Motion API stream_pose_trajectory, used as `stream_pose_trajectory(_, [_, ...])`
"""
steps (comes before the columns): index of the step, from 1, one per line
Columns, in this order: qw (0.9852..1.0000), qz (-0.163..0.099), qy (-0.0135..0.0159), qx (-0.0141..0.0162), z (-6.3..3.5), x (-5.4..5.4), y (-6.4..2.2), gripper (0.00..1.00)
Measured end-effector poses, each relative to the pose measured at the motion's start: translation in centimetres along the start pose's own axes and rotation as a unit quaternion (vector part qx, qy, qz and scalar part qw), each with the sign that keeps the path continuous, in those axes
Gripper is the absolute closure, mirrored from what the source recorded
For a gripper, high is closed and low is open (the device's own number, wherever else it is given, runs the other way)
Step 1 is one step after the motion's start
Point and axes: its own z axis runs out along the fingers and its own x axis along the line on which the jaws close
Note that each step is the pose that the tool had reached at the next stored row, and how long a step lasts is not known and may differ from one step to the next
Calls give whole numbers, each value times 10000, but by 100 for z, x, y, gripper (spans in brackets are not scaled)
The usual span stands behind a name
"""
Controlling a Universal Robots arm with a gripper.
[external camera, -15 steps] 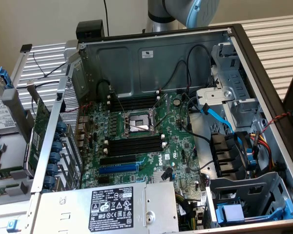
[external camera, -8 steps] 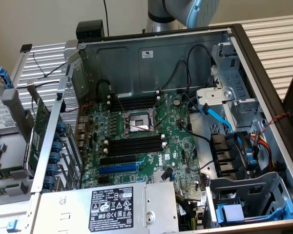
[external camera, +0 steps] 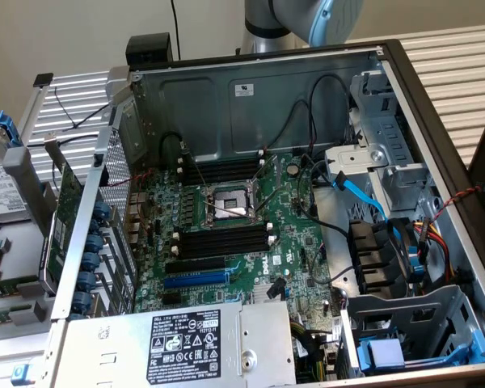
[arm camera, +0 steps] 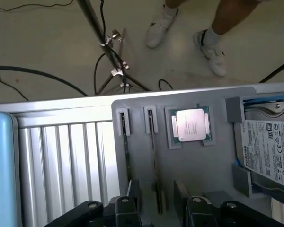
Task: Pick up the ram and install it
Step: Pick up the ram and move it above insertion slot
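The fingers (arm camera: pixel 127 212) stand spread, with the ram (arm camera: pixel 156 161) running between them: a thin stick set on edge in a groove of the grey holder tray (arm camera: pixel 199 170). They straddle one end of it and, as far as I can tell, do not touch it. A second stick (arm camera: pixel 126 151) stands in the neighbouring groove just beside, its end close to one finger. Further along the tray a processor (arm camera: pixel 191 125) lies in its own recess and a hard drive (arm camera: pixel 267 151) sits at the edge, all on the slatted desk (arm camera: pixel 61 156), with a person's shoes (arm camera: pixel 161 23) on the floor beyond. In the exterior view the open computer case (external camera: pixel 226 105) shows black memory slots (external camera: pixel 226 241) with no stick seated in them. I judge the pick-up step is in hand, nothing gripped yet. A sound grasp calls for pads squared on the ram's flat faces, clear of the neighbouring stick, and a straight pull out of the groove
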Motion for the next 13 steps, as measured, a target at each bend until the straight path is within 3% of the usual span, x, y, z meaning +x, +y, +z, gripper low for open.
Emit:
stream_pose_trajectory(4, [10000, 1, 2, -33, 63, 95, -19, 58])
stream_pose_trajectory(9, [10000, 2, 6, -71, 132, 131, -109, 58])
stream_pose_trajectory(13, [9999, 3, 13, -131, 181, 239, -138, 58])
